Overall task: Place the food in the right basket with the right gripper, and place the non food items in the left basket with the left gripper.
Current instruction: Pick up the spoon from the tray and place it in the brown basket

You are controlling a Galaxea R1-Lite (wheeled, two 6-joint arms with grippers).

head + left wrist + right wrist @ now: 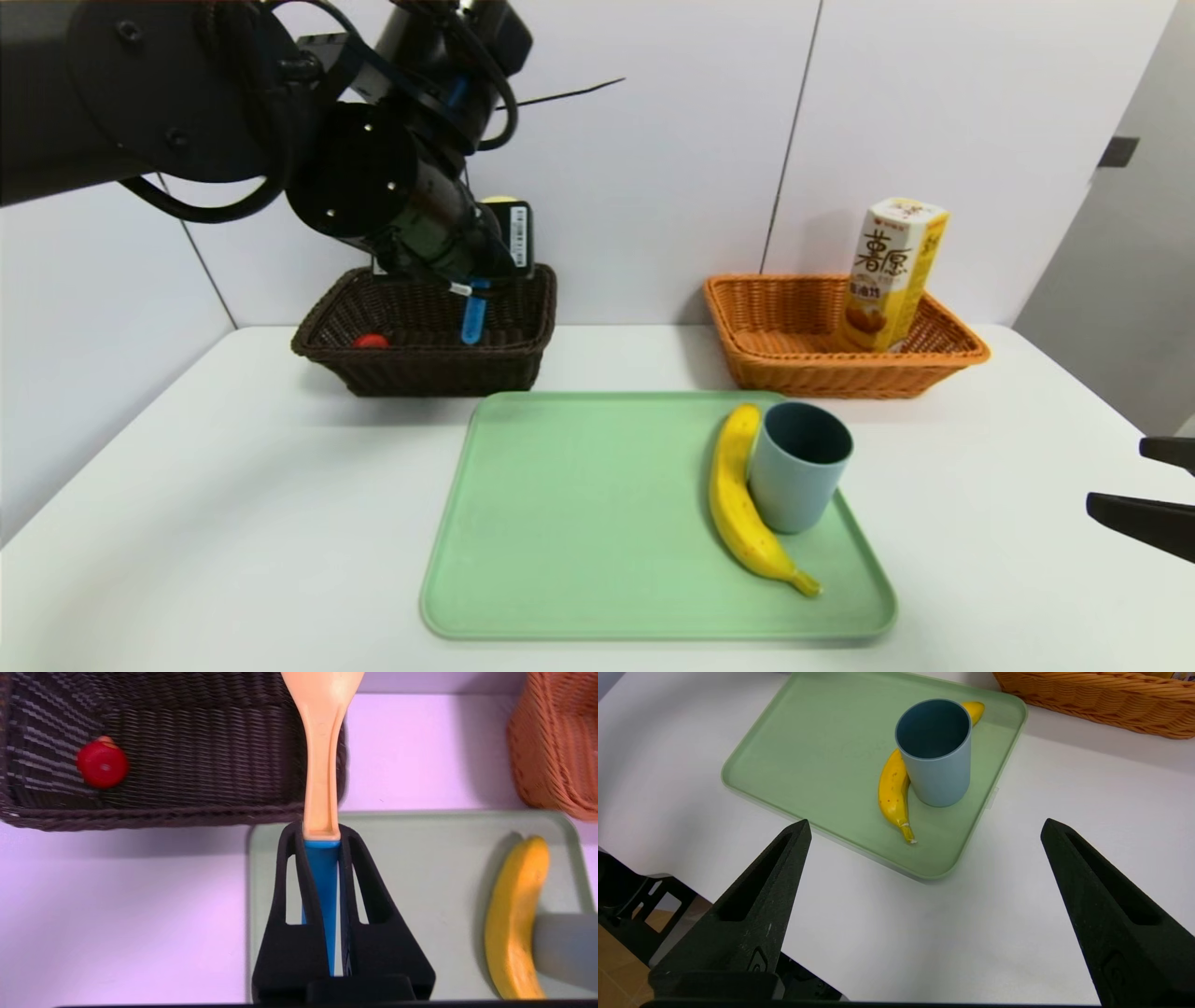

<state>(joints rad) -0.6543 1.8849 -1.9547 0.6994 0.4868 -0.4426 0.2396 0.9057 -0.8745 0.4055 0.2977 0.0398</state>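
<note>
Dark brown woven basket [448, 371]: at the far left of the white desk [233, 485], holding the red rubber duck [371, 342] in its left part. Left hand [321, 830]: raised at this basket, at the end of the black left arm [373, 168], which reaches in from the upper left; its fingers are pinching the spoon [321, 765] by the blue handle, close to where the handle meets the paler neck. In the head view the handle hangs before the right part of the basket's interior, with the bowl end upward. Green tray [579, 523]: in the middle of the desk, nearer than both baskets. Banana [738, 504]: on the right part of the tray, curved, its stem end toward the near right corner. Grey-blue cup [803, 476]: upright on the tray, immediately right of the banana, mouth upward. Orange woven basket [822, 378]: at the far right of the desk, behind the tray's right end; the snack box [882, 280], white and yellow, stands in its right part and rises above the rim. Right hand [927, 821]: at the right edge of the head view, right of the tray, its fingers spread wide with nothing between them.
</note>
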